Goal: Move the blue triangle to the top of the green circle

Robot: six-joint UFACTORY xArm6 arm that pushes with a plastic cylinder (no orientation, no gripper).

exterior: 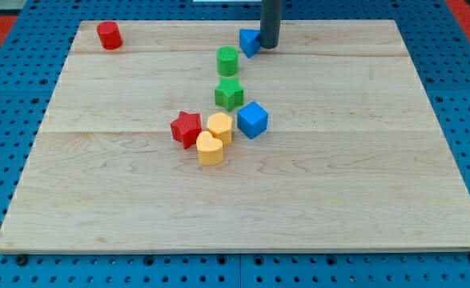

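The blue triangle (249, 41) lies near the view's top centre of the wooden board, just above and to the right of the green circle (227, 61). My tip (268, 46) stands against the blue triangle's right side, partly hiding it. The green circle is a short cylinder, close to the triangle with a small gap between them.
A green star (229, 94) lies below the green circle. A blue cube (252, 119), a yellow hexagon (219, 126), a yellow heart (210, 149) and a red star (186, 129) cluster at the board's middle. A red cylinder (109, 35) sits at the top left.
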